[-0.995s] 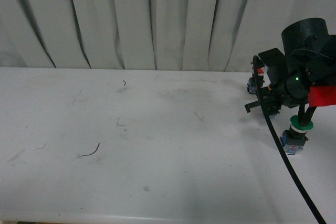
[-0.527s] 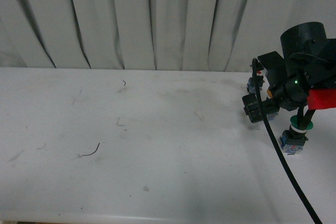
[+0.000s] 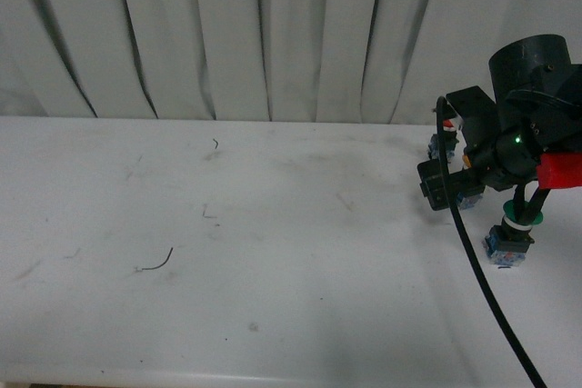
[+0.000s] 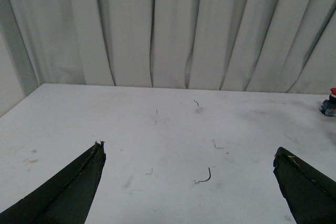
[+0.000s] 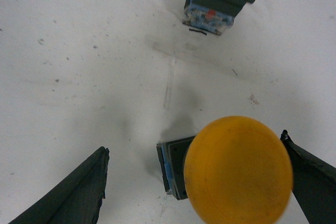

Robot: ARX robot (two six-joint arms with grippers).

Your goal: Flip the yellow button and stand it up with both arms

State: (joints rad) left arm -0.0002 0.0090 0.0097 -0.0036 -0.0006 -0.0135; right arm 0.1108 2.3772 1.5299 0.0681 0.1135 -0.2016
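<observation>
Directly under the right gripper (image 5: pixel 194 182): yellow button (image 5: pixel 237 169) cap-up on its blue base, apparently stood already | right jaws spread, button between, release left | left gripper (image 4: pixel 189 192) spread, empty, well away | beyond button: scuffed white table (image 3: pixel 273 224), another blue-based switch (image 5: pixel 218 1) | farthest: pleated curtain (image 3: pixel 273 34)
</observation>
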